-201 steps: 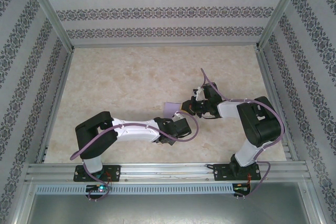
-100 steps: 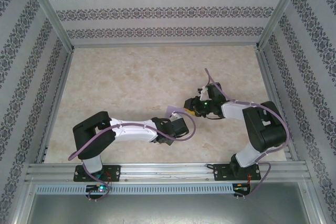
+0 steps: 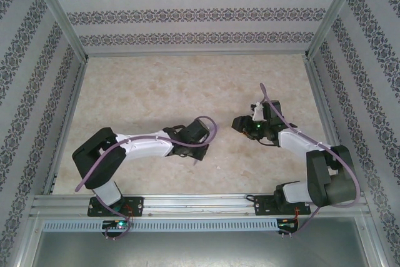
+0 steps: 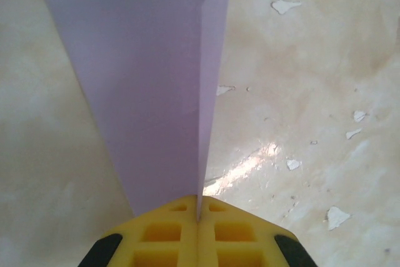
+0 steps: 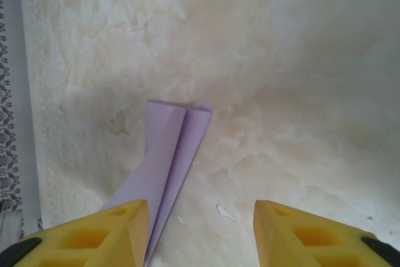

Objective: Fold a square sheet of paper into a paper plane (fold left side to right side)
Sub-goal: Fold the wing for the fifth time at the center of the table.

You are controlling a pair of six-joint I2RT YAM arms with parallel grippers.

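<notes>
Pinching the slim pointed lilac paper plane [image 4: 150, 79] at its narrow end, the left gripper [image 4: 199, 216] is clenched on it, and the dart reaches forward from the yellow fingers. The right gripper [image 5: 200, 211] is released, jaws apart, with the plane just ahead, its near end hidden behind one finger, over the beige marbled table [image 5: 300, 60].

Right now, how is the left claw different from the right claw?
The left claw is shut tight, while the right claw is open with a wide gap. The left claw pinches the purple paper plane, but the right claw holds nothing. Both claws have chunky yellow fingers.
</notes>
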